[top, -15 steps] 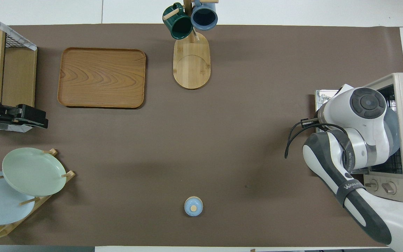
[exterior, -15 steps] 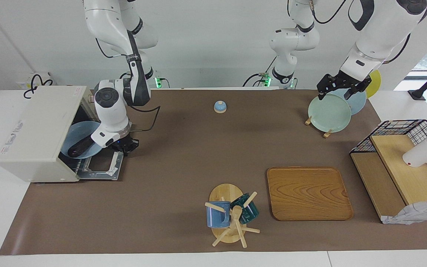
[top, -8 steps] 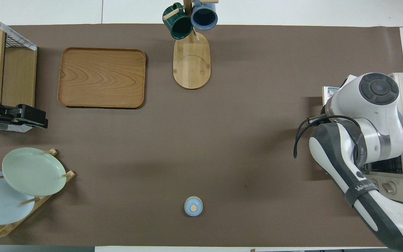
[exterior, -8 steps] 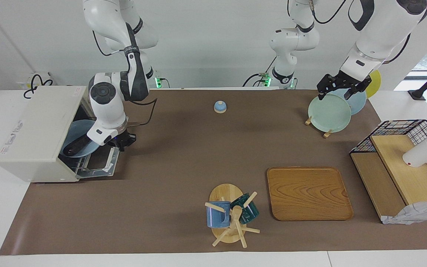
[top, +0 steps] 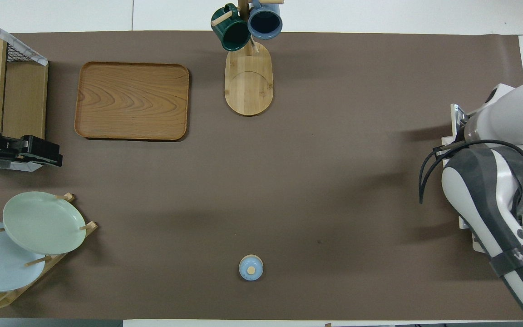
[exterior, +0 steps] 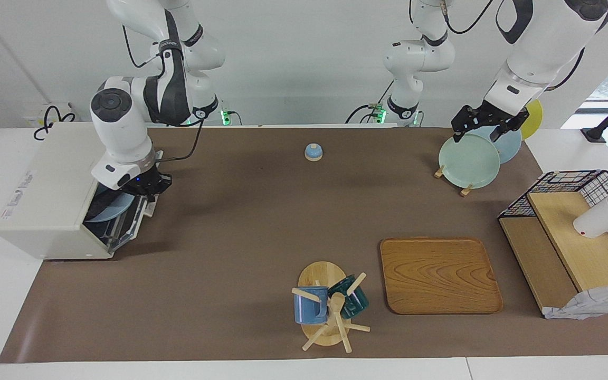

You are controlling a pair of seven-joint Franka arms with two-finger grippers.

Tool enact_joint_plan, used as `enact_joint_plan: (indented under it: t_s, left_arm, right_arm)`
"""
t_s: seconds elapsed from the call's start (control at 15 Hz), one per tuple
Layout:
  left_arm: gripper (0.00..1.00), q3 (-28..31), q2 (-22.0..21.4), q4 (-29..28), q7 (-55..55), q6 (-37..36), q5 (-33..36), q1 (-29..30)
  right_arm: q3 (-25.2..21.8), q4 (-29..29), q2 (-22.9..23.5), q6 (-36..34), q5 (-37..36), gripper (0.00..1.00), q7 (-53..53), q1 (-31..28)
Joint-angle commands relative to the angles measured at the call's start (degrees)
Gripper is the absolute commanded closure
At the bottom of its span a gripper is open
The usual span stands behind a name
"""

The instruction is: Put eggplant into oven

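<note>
At the oven (exterior: 50,192) door's raised top edge you see the right hand (exterior: 145,186); its fingers can't be read. Your eggplant isn't clearly visible inside. Over the plate rack (exterior: 465,187), the left hand (exterior: 486,124) waits, fingers spread.

The oven (exterior: 50,192) interior is mostly hidden by its nearly raised door (exterior: 130,221) and the right arm; the eggplant cannot be made out inside. The right gripper (exterior: 148,187) fingers are too small to read. In the overhead view the oven lies almost wholly under the arm and past the edge
</note>
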Motion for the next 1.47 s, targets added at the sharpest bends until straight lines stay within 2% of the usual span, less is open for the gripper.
enact_joint_plan:
  t_s: [0.0, 0.13, 0.53, 0.93, 1.0, 1.07, 1.13, 1.27, 1.4]
  left_arm:
    - [0.00, -0.5, 0.0, 0.6, -0.1, -0.9, -0.5, 0.8]
    - [0.00, -0.5, 0.0, 0.6, -0.1, -0.9, -0.5, 0.8]
    - [0.00, -0.5, 0.1, 0.6, -0.1, -0.8, -0.5, 0.8]
    - [0.00, -0.5, 0.1, 0.6, -0.1, -0.8, -0.5, 0.8]
    - [0.00, -0.5, 0.1, 0.6, -0.1, -0.8, -0.5, 0.8]
    - [0.00, -0.5, 0.1, 0.6, -0.1, -0.9, -0.5, 0.8]
    - [0.00, -0.5, 0.1, 0.6, -0.1, -0.8, -0.5, 0.8]
    - [0.00, -0.5, 0.1, 0.6, -0.1, -0.8, -0.5, 0.8]
    - [0.00, -0.5, 0.0, 0.6, -0.1, -0.8, -0.5, 0.8]
  right_arm:
    - [-0.7, -0.2, 0.6, 0.1, -1.7, 1.00, -4.5, -3.7]
    - [-0.8, 1.0, -0.2, -1.4, -1.6, 1.00, -5.9, -4.6]
    - [-0.4, 11.0, -0.6, -14.1, -1.2, 1.00, -7.1, -4.3]
    - [-0.1, 18.6, -1.8, -22.7, 4.8, 1.00, -6.6, -3.7]
    - [-0.1, 18.7, -1.9, -23.4, 4.9, 0.92, -6.6, -3.8]
    - [-0.1, 18.6, -2.3, -23.6, 4.9, 0.61, -6.6, -3.8]
    - [-0.1, 18.5, -2.7, -24.4, 4.9, 0.01, -6.5, -3.8]
    - [0.5, 18.8, -2.8, -24.8, 5.0, 0.00, -5.9, -3.7]
    - [0.7, 21.6, -2.4, -27.9, 6.0, 0.00, -4.8, -3.7]
